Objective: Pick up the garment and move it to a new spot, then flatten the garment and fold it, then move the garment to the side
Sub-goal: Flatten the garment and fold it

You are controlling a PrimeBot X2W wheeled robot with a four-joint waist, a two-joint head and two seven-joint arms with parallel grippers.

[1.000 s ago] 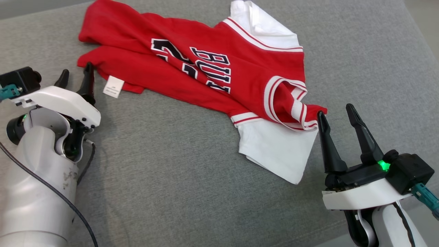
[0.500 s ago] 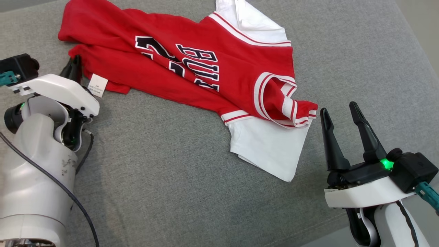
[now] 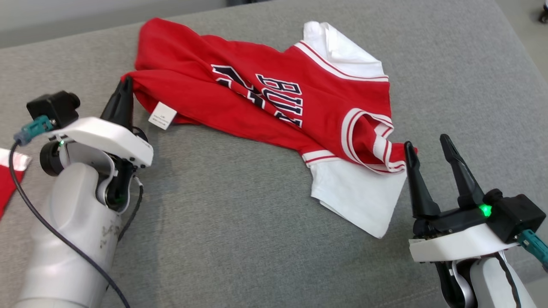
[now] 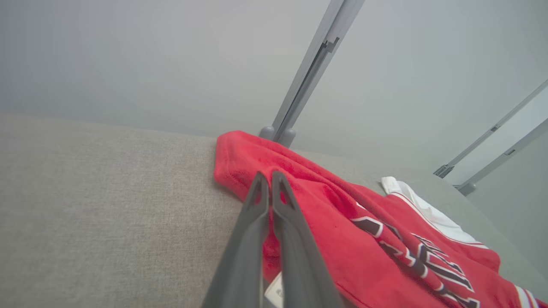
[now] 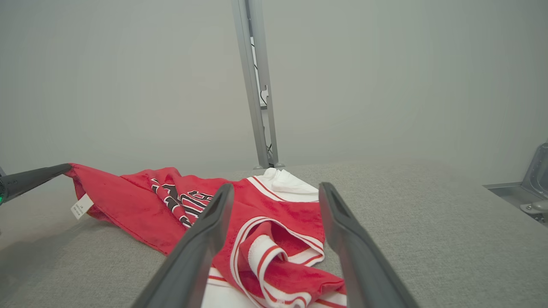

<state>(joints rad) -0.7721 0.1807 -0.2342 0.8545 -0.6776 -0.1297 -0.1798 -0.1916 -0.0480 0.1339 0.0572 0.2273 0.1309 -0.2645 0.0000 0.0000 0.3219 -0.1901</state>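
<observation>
Pickup step: my left hand (image 3: 124, 87) seemingly pinches the garment (image 3: 257, 111) at the frame's upper left; right hand (image 3: 427, 142) spread. Next: lift.

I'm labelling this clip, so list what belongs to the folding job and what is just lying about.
In the job: jersey; left gripper, shut on its corner; right gripper, open beside the armhole.
Lying about: red-and-white cloth at the left edge; metal post behind the grey cushion.
</observation>
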